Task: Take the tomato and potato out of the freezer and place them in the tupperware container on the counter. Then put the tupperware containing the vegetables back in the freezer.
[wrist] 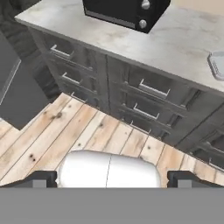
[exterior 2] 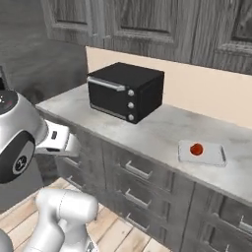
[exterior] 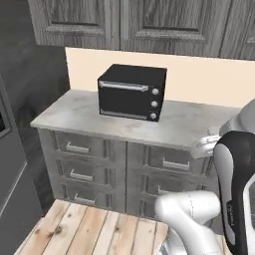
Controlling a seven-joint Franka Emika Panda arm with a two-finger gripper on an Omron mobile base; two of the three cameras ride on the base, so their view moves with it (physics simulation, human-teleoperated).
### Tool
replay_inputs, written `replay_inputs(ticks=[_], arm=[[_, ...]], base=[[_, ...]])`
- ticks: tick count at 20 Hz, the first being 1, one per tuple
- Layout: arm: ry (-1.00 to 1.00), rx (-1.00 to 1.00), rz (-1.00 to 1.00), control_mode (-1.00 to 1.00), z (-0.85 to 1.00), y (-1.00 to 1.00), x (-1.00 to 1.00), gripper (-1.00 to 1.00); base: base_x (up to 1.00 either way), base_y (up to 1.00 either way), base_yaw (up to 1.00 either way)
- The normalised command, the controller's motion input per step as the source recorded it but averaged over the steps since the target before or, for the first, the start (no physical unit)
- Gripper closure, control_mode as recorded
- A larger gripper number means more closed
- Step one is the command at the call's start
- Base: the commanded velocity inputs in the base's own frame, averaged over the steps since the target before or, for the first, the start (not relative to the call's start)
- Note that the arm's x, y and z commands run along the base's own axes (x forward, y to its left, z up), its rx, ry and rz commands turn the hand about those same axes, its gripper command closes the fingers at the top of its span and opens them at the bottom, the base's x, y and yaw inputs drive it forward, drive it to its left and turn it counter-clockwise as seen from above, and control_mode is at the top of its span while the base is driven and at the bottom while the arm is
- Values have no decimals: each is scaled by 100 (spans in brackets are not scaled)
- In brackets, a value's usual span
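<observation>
The tomato [exterior 2: 196, 149], a small red-orange ball, lies inside the tupperware container [exterior 2: 212, 156], a shallow whitish tray on the counter [exterior 2: 157, 130] to the right of the black toaster oven. A corner of the container [wrist: 217, 65] shows at the right edge of the hand view. My gripper [wrist: 113, 179] hangs in front of the counter's drawers, above the wooden floor. It is open with its fingertips [wrist: 39, 179] wide apart and nothing between them. A grey panel of the freezer [exterior: 10, 164] stands at the far left. The potato is out of view.
A black toaster oven [exterior: 132, 92] stands at the back of the counter [exterior: 74, 117]. Grey drawers with bar handles [wrist: 153, 89] fill the cabinet front below. Wall cupboards [exterior: 124, 20] hang above. My own white arm [exterior: 234, 189] rises in front of the drawers.
</observation>
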Motion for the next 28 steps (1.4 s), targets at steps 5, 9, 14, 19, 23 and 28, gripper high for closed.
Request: replay_inputs(ticks=[5,9,14,19,23,28], arm=[[0,0,0,100,0,0,0,-100],[0,0,0,100,0,0,0,-100],[0,0,0,100,0,0,0,-100],[0,0,0,100,0,0,0,-100],[0,0,0,100,0,0,0,-100],[0,0,0,100,0,0,0,-100]], base=[[-2,0,100],[-16,0,100],[-37,17,100],[-20,56,87],[80,38,8],[100,8,-29]])
